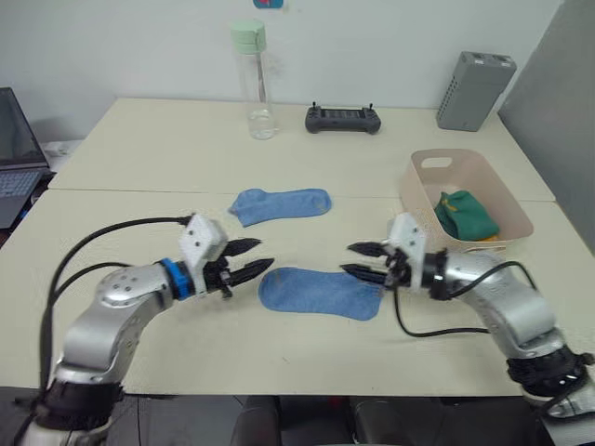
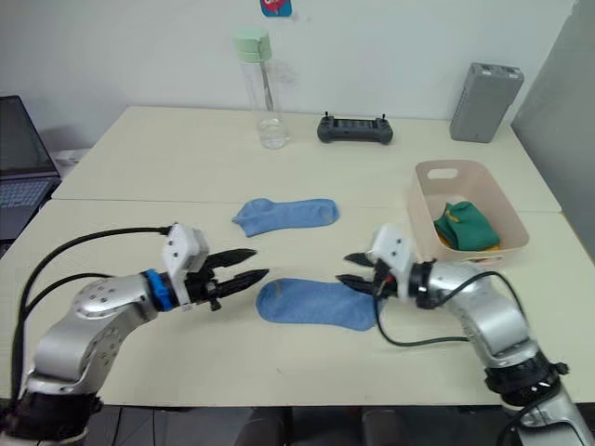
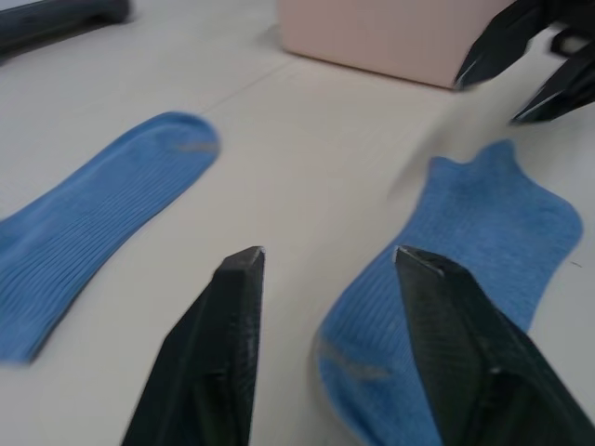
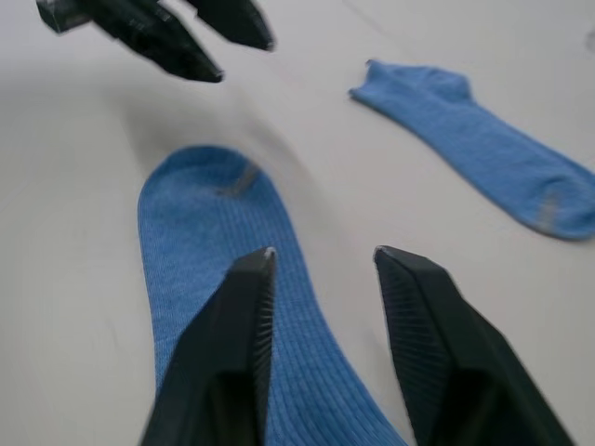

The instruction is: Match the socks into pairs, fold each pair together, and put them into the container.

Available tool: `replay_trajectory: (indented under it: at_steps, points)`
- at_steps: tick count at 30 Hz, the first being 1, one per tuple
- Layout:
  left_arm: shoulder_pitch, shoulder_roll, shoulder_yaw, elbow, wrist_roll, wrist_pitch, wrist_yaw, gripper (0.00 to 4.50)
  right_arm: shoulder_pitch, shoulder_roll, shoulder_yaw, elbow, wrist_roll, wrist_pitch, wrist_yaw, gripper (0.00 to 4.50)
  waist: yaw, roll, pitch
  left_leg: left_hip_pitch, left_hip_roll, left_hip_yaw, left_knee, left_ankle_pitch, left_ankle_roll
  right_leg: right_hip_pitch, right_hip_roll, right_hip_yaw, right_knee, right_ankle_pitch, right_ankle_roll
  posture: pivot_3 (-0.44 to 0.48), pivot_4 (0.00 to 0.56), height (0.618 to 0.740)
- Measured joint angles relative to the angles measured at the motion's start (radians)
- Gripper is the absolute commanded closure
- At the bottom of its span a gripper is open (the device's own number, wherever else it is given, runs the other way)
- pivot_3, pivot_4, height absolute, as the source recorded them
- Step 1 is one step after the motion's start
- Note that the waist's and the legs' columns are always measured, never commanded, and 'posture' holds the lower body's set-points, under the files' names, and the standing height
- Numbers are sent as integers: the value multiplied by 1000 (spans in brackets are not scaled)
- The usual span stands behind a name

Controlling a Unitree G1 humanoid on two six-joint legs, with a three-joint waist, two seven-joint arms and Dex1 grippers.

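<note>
Head views: the open left gripper (image 1: 249, 259) and open right gripper (image 1: 364, 261) face each other across the near light-blue knit sock (image 1: 321, 292), one at each end, probably to lift it; its mate (image 1: 279, 203) lies beyond them. The pale pink plastic bin (image 1: 507, 206), behind the right gripper, holds a folded green pair (image 1: 465, 216). Wrist views: neither gripper grips anything; whether fingertips touch fabric is unclear.

The pale pink rectangular plastic bin (image 1: 468, 172) serves as landmark, standing on the cream table (image 1: 149, 149). In it lies a folded dark green knit sock pair (image 1: 465, 216). Left of the bin lies one light blue ankle sock (image 1: 279, 203); nearer than that, left of the bin's near end, a second light blue ankle sock (image 1: 321, 293). Behind the bin stands a grey upright box (image 1: 475, 90); behind and left, a black handheld controller (image 1: 343, 119) and a clear plastic bottle (image 1: 257, 84).
</note>
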Motion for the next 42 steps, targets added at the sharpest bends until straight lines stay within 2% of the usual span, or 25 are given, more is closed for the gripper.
replay_trajectory:
  at_steps: [2, 4, 8, 12, 14, 19, 23, 27, 31, 37, 40, 42]
  points:
    - [-29, -14, -68, 42, 52, -48, -30, 3830, 3, 29, 33, 57, -38, -37, -6, 4410, -2, 0, 0, 0, 0, 0, -1, 0, 0, 0, 0, 0, 1, 1, 1, 0, 150, 740]
    - [-46, -26, -125, 90, 101, -91, -49, 4458, 3, 56, 45, 93, -60, -68, -6, 4500, -3, 0, 0, 0, 0, -1, -2, 0, 0, -1, 1, -1, 1, 1, 1, 0, 150, 740]
    - [-52, -41, -181, 176, 173, -156, -66, 4486, 41, 32, 76, 138, -120, -118, 1, 4500, -4, 0, 0, 0, 1, -2, -2, 0, 0, 0, 1, -1, 2, 1, 1, 0, 150, 740]
    - [-37, -16, -189, 222, 224, -232, -85, 4486, 95, -43, 42, 126, -133, -185, 30, 4500, -3, 0, 0, 0, 1, -2, -1, 0, 0, 1, 1, -1, 1, 1, 1, 0, 150, 740]
    - [-23, -4, -169, 235, 222, -253, -88, 4486, 125, -72, 7, 121, -123, -200, 42, 4500, -1, 0, 0, 1, 1, -2, -1, 0, 0, 2, 1, -1, 1, 0, 0, 0, 150, 740]
    - [57, 0, -81, 205, 126, -201, -116, 4486, 197, -110, -60, 84, -64, -198, 99, 4500, -5, 0, 0, 1, 1, -2, 1, 0, 0, 2, 1, -1, 2, -1, -1, 0, 150, 740]
    - [102, 37, -73, 148, 115, -204, -153, 4486, 199, -92, -52, 16, -28, -164, 123, 4500, -8, 0, 0, 2, 2, -2, 1, 0, 0, 1, 1, -1, 2, -1, -1, 0, 150, 740]
    - [112, 47, -75, 161, 151, -223, -146, 4486, 197, -76, 3, 29, -82, -169, 118, 4500, -4, 0, 0, 1, 1, -1, 1, 0, 0, 1, 1, 0, 2, -2, -3, 0, 150, 740]
    - [114, 47, -71, 169, 156, -230, -140, 4486, 211, -112, 1, 29, -110, -204, 123, 4500, 1, 0, 0, 1, 1, -1, 1, 0, 0, 1, 0, 0, 2, -2, -3, 0, 150, 740]
    - [146, 47, 23, 160, 61, -119, -135, 4486, 290, -193, -109, -26, -54, -157, 146, 4500, 0, 0, 0, 1, 1, -1, 1, 0, 0, 1, 0, 0, 2, -2, -3, 0, 150, 740]
    - [149, 16, 126, 123, -37, -19, -71, 4486, 321, -140, -217, -88, 52, -75, 96, 4500, -1, 0, 0, 1, 2, -1, 1, 0, 0, 1, 0, -1, 3, -1, -2, 0, 150, 740]
    - [142, -1, 185, 124, -64, 4, -14, 4500, 319, -117, -287, -117, 83, -53, 45, 4124, -1, 0, 0, 1, 1, -1, 1, 0, 0, 2, 0, -1, 2, 0, 0, 0, 150, 740]
